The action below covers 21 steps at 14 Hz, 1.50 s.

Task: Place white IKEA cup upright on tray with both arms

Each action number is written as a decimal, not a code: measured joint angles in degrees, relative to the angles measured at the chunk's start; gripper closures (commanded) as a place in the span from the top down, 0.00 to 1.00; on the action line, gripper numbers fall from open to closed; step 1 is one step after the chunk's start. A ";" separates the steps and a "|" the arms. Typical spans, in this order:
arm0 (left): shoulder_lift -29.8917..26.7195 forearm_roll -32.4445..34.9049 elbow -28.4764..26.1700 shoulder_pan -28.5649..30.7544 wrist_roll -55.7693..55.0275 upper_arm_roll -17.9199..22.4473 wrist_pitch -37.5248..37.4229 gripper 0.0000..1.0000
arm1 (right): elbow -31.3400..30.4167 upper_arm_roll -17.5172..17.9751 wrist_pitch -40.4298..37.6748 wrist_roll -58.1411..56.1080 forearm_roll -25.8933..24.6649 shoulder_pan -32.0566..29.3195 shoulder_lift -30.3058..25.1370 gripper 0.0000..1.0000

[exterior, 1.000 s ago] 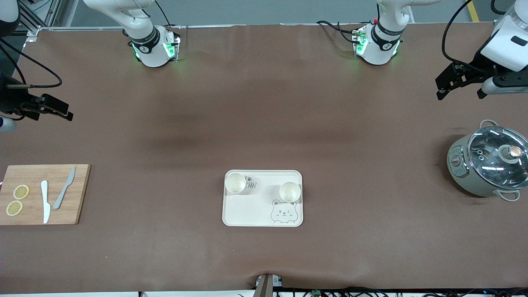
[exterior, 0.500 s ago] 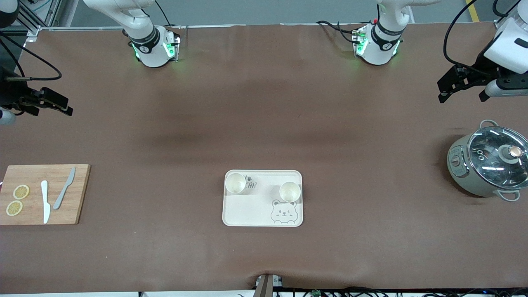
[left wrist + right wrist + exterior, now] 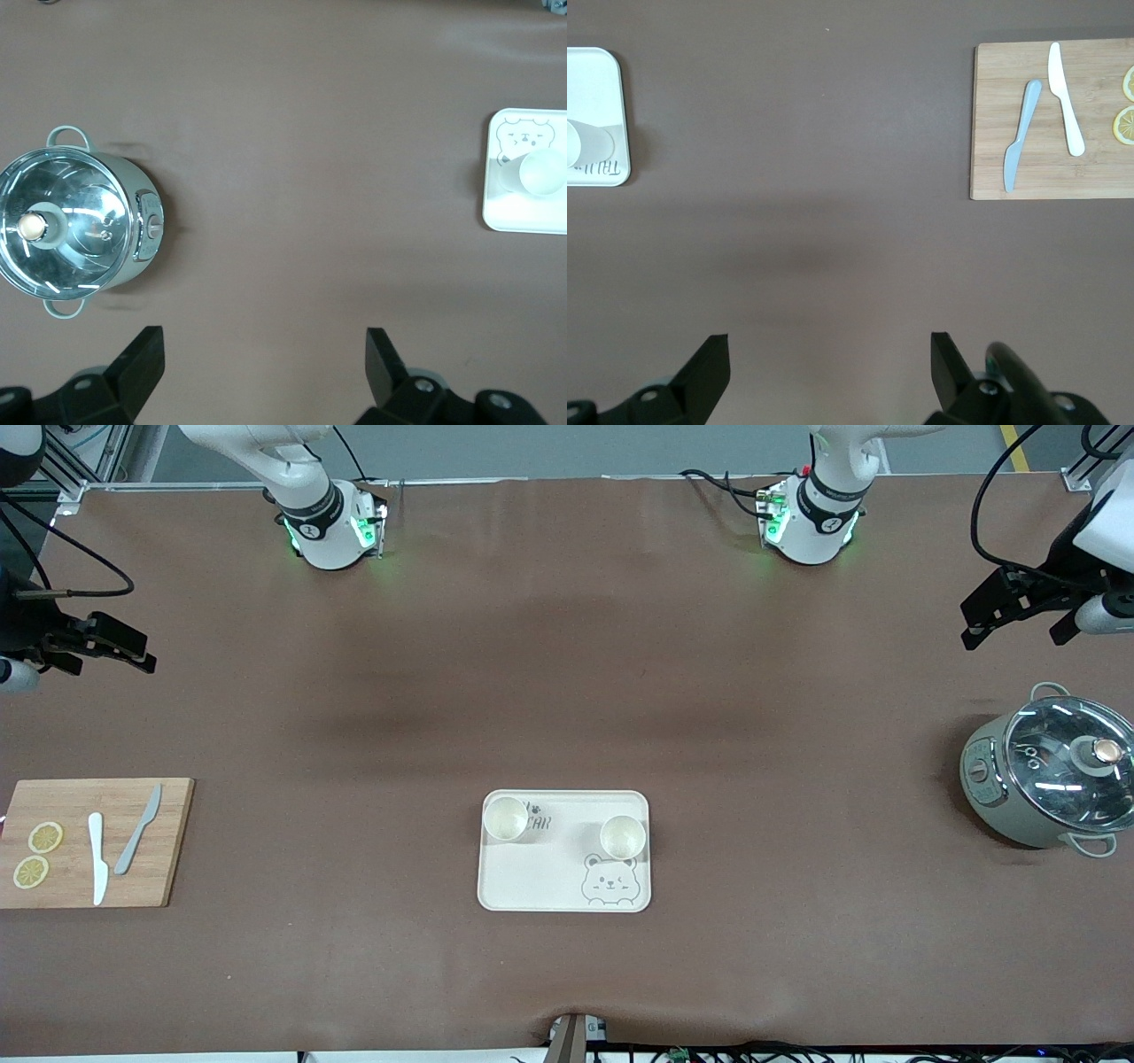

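The cream tray (image 3: 542,877) with the grey bear drawing lies mid-table, near the front camera. Two white cups stand upright on it: one (image 3: 506,818) at the corner toward the right arm's end, one (image 3: 622,836) just above the bear. The tray also shows in the left wrist view (image 3: 518,212) and the right wrist view (image 3: 598,106). My left gripper (image 3: 1019,613) is open and empty, high over the table's left-arm end, above the pot. My right gripper (image 3: 113,652) is open and empty over the table's right-arm end.
A grey pot with a glass lid (image 3: 1050,779) stands at the left arm's end. A wooden cutting board (image 3: 168,868) with two knives and two lemon slices lies at the right arm's end.
The left gripper has drawn back toward the left arm's end of the table. The right gripper has shifted slightly up the view. The cups and tray have not moved.
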 measured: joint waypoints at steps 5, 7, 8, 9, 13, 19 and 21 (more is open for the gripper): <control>0.59 0.00 0.65 0.89 0.65 0.02 0.00 1.00 | 1.46 0.04 1.27 -0.06 -0.37 0.06 1.34 1.00; 0.86 0.00 0.66 0.90 1.96 0.02 0.00 1.00 | 3.84 -0.08 1.36 -0.06 -0.91 -0.15 2.85 1.00; 1.11 0.00 0.73 0.91 2.53 0.02 0.01 1.00 | 4.74 -0.29 1.33 -0.06 -0.96 -0.36 3.40 1.00; 1.43 0.00 1.10 0.95 2.88 0.02 0.08 1.00 | 5.17 -0.48 1.25 -0.06 -0.97 -0.52 3.72 1.00; 2.09 0.00 3.55 1.15 3.34 0.02 0.06 1.00 | 5.43 -0.53 0.11 -0.06 -2.10 -0.59 3.87 1.00; 2.89 0.00 3.60 1.11 3.34 -0.06 -1.88 1.00 | 5.99 -0.56 -1.08 -0.06 -2.52 -0.61 3.87 1.00; 2.89 0.00 3.71 1.06 3.34 -0.28 -3.49 1.00 | 6.15 -0.62 -1.16 -0.06 -2.91 -0.63 3.87 1.00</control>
